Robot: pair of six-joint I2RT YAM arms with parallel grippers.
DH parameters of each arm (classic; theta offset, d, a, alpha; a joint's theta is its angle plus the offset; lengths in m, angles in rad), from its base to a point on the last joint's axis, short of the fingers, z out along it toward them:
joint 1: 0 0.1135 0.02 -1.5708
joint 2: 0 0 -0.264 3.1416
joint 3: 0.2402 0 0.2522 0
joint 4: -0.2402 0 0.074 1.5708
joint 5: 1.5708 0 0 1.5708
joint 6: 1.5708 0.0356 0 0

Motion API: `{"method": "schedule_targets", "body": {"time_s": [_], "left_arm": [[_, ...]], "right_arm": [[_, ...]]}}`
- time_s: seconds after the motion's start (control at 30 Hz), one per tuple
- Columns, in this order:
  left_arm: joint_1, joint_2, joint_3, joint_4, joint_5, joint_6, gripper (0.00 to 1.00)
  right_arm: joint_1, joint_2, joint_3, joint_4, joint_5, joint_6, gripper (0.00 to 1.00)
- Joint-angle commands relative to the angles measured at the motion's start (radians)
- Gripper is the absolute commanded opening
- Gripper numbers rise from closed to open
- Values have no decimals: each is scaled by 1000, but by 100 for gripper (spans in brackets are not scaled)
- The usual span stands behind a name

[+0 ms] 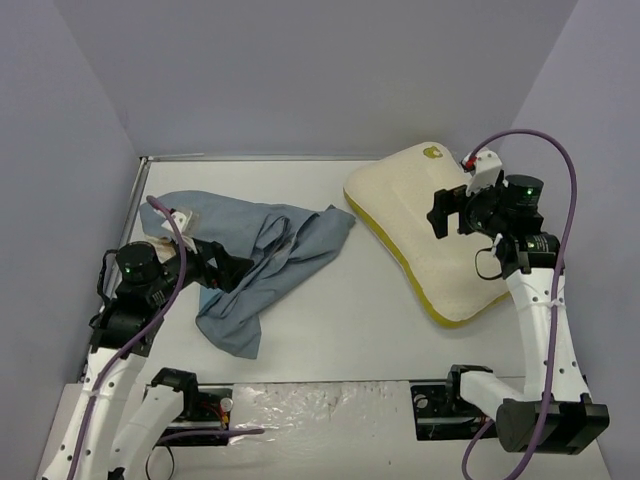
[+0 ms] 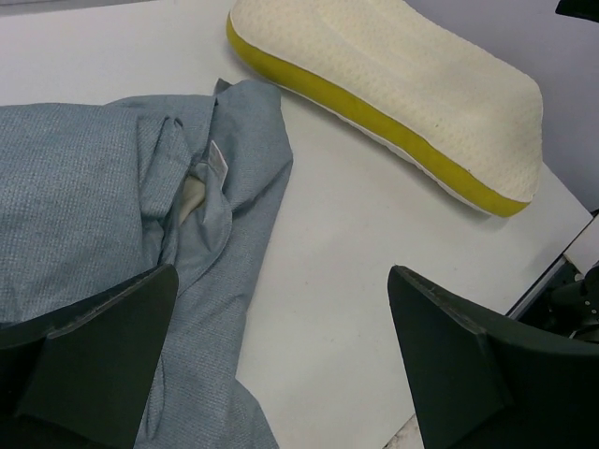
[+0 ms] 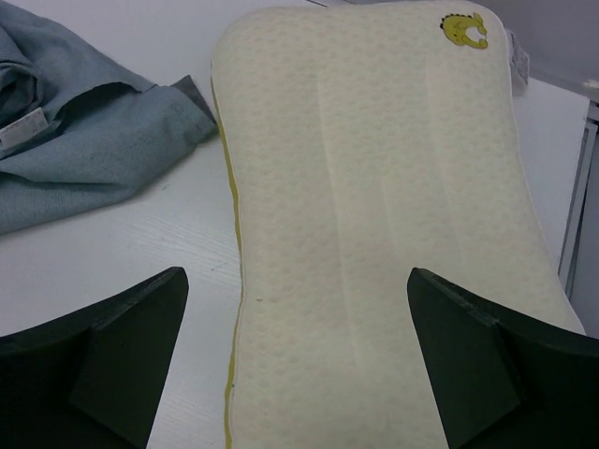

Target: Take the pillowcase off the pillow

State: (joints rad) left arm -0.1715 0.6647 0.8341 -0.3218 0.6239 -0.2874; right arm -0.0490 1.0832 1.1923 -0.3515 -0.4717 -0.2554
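Observation:
The pillow (image 1: 425,225) lies bare at the right of the table, cream-white with a yellow edge seam and a small yellow mark (image 3: 465,30) near its far corner. The blue-grey pillowcase (image 1: 262,265) lies crumpled and flat on the left half, apart from the pillow. My left gripper (image 1: 228,270) hovers open over the pillowcase's near part, nothing between its fingers (image 2: 103,360). My right gripper (image 1: 447,212) hangs open above the pillow's (image 3: 374,234) middle, holding nothing. The left wrist view shows the pillowcase (image 2: 112,206) and the pillow (image 2: 402,94) with bare table between them.
Grey walls enclose the white table (image 1: 330,330) at the back and both sides. A metal rail (image 1: 135,200) runs along the left edge. Purple cables loop from both arms. The arm bases and mounts (image 1: 480,395) sit along the near edge.

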Motion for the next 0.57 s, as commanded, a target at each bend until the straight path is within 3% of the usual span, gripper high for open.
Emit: {"method": "schedule_targets", "body": {"time_s": [0.0,0.27,0.53], "left_arm": [[-14,-63,-3,-14,-46,44,94],[-23,-86,-18,-28,-75,54,94],[-31,-94,-20,-43,-101,65,94]], "right_arm": [[-9,-66,-26,19,91,48,100],[-20,-183,-115,118,309,79,100],[-20,-266,-163,157,315,100,100]]}}
